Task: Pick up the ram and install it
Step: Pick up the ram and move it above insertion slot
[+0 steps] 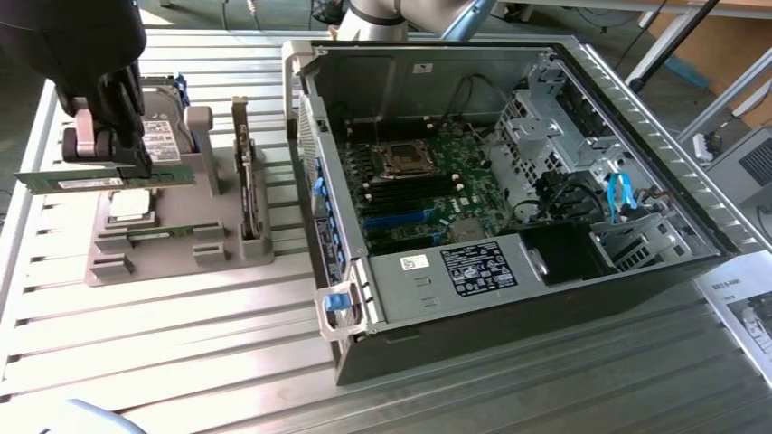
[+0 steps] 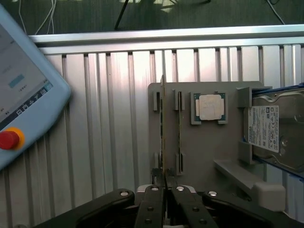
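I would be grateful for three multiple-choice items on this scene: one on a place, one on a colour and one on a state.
1. Where is the ram?
A seated in a slot
B in the gripper, above the gray fixture
C flat on the table

2. What colour is the round button on the pendant?
A green
B blue
C red

3. How is the computer case?
A side open
B closed
C upside down

Answers: 1 B, the gripper is shut on the stick over the fixture. 2 C, it shows red at the pendant's corner. 3 A, the motherboard lies exposed.
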{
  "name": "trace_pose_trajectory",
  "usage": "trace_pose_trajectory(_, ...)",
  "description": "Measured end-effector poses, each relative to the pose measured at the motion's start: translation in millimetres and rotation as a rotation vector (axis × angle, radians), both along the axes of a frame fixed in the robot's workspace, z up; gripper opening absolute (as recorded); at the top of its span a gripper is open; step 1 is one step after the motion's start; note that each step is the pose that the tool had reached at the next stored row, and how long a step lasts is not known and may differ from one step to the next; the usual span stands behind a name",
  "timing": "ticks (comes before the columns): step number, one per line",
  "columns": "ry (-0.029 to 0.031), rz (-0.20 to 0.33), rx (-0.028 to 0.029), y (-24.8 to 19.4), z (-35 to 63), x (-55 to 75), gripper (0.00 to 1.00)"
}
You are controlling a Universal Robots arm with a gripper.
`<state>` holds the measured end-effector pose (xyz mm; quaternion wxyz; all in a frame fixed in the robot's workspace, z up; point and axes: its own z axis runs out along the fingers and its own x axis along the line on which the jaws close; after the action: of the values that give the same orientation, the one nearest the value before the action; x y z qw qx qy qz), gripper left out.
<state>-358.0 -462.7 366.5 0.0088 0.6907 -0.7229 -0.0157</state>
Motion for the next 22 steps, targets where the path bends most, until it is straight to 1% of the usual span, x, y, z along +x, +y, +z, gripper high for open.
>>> trace_pose_trajectory(5, -0.0001, 0.002, -0.0029, 0.0, 6.8, 0.0, 0.13)
trace_pose_trajectory(12, 0.0000, 0.002, -0.0031, 0.0, 7.9, 0.0, 0.13)
trace_pose_trajectory(22, 0.0000, 0.002, -0.0031, 0.0, 22.2, 0.0, 0.13)
